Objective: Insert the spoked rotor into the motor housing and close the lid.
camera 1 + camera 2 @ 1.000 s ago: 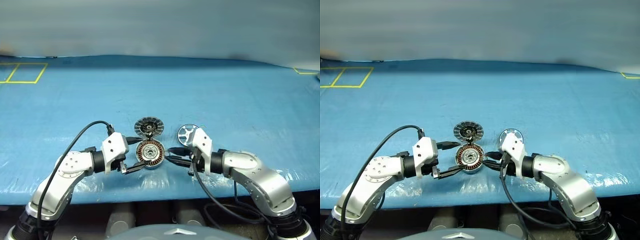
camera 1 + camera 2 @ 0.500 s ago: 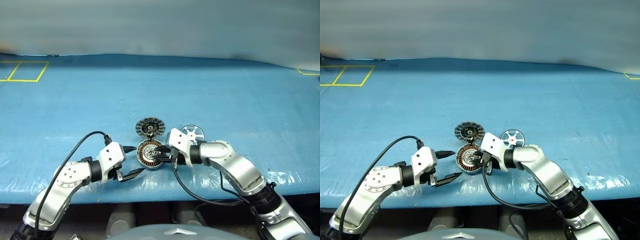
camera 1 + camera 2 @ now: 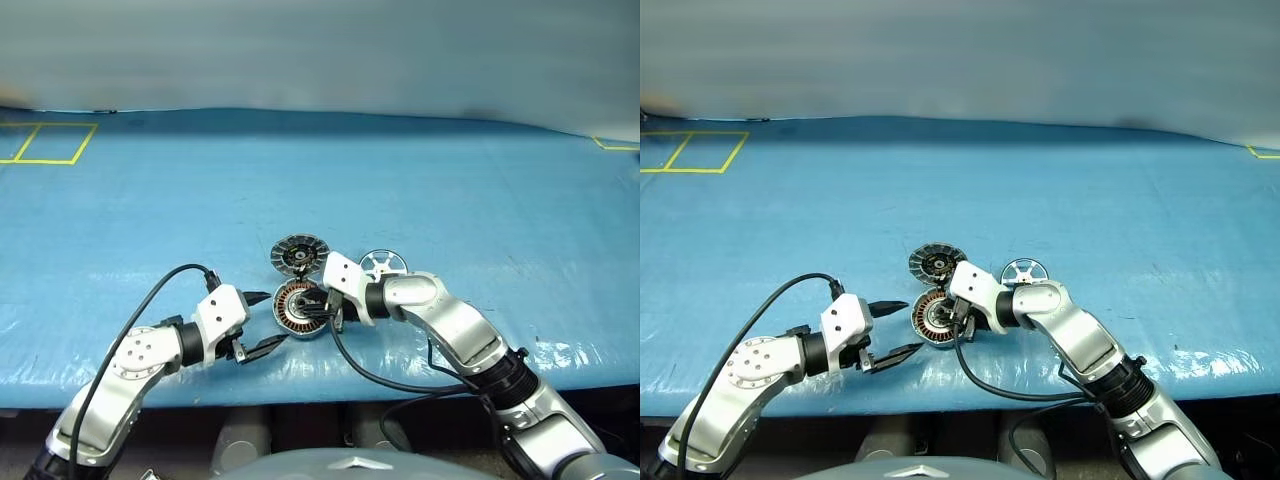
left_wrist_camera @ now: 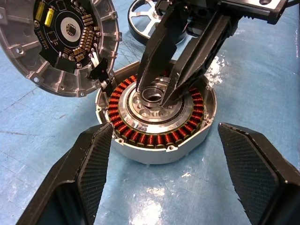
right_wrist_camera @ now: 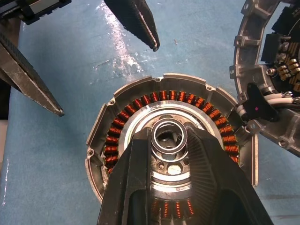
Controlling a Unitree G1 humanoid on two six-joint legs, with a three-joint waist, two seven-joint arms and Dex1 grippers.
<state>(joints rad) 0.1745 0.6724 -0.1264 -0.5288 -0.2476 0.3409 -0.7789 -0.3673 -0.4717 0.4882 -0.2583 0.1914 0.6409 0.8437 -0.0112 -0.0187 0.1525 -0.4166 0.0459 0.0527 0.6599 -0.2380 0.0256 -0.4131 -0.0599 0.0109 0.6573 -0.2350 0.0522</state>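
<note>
Judging progress: early, rotor not yet inserted, lid open.
Motor housing (image 3: 301, 308): on the table, windings exposed.
Lid (image 3: 299, 253): housing's 12 o'clock, flipped open.
Spoked rotor (image 3: 383, 266): housing's 2 o'clock, untouched.
Right gripper (image 4: 165, 96): narrow, around the centre ring (image 5: 169, 137).
Left gripper (image 3: 262, 322): wide, empty.

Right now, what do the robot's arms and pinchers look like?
Both arms are shiny silver with black joints and white wrist blocks. A black cable loops along each one. The left gripper and the right gripper each have two black fingers tapering to pointed tips, with ridged grip pads inside.
</note>
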